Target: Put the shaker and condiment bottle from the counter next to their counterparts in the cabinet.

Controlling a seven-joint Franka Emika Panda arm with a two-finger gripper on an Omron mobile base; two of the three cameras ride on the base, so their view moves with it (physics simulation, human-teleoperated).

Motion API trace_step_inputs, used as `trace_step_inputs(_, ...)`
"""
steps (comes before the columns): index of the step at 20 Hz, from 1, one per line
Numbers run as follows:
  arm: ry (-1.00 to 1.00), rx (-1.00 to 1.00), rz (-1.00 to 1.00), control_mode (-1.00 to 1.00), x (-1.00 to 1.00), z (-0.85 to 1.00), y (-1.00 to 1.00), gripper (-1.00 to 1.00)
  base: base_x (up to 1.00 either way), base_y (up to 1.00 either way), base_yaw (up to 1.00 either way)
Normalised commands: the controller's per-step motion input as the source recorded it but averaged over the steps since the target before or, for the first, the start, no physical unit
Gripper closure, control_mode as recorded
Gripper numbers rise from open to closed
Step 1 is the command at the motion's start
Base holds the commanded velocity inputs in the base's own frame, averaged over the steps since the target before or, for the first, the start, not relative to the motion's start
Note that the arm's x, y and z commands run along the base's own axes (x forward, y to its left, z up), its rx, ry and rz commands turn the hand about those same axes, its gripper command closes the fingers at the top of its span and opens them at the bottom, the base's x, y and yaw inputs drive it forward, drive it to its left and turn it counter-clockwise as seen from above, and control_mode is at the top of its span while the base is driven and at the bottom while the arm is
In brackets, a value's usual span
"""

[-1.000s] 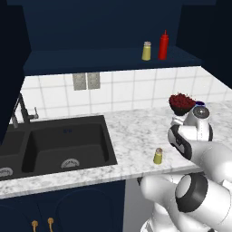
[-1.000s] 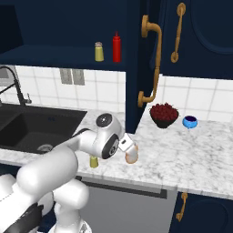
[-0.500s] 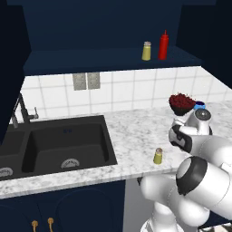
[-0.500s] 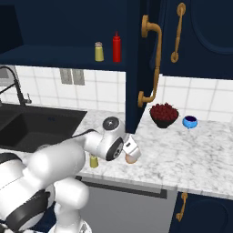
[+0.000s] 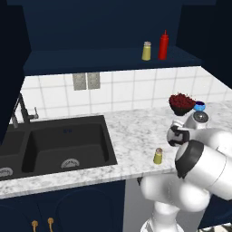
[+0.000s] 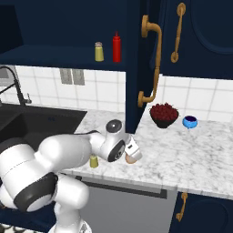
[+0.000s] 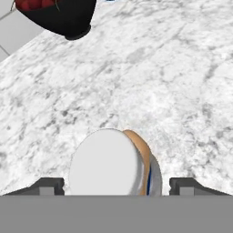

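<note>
The condiment bottle [image 7: 107, 166], peach-tan with a grey cap, stands on the counter [image 5: 131, 131] directly under my hand. My gripper [image 7: 116, 184] straddles it, open, with a gap between the bottle and each fingertip [image 7: 45, 184]. In the right base view the gripper [image 6: 132, 152] hangs over the bottle's peach side [image 6: 131, 159]. The small olive shaker [image 5: 157, 156] [image 6: 93, 161] stands near the counter's front edge, left of my hand. Up on the cabinet shelf [image 5: 90, 61] the twin shaker [image 5: 146, 50] stands beside the red squeeze bottle [image 5: 163, 45].
A dark bowl of red fruit [image 5: 181, 103] [image 7: 59, 13] and a small blue bowl [image 5: 199, 106] sit behind my hand. The black sink [image 5: 59, 145] and faucet [image 5: 20, 111] lie to the left. An open cabinet door with a brass handle [image 6: 150, 59] hangs above the counter.
My arm's big links have risen higher in both base views. The hand has stayed over the condiment bottle. The shaker has not moved.
</note>
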Motion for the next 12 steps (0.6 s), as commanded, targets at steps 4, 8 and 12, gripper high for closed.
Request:
trace_step_inputs(4, 0.0, 0.0, -0.03, -1.0, 0.11, -0.23, 0.0, 1.0, 0.0, 0.0, 0.0)
trace_step_inputs(8, 0.0, 0.0, -0.05, -1.0, 0.04, -0.22, -0.05, 1.0, 0.0, 0.0, 0.0)
trace_step_inputs(12, 0.0, 0.01, -0.02, -1.0, 0.0, -0.01, 0.0, 1.0, 0.0, 0.0, 0.0)
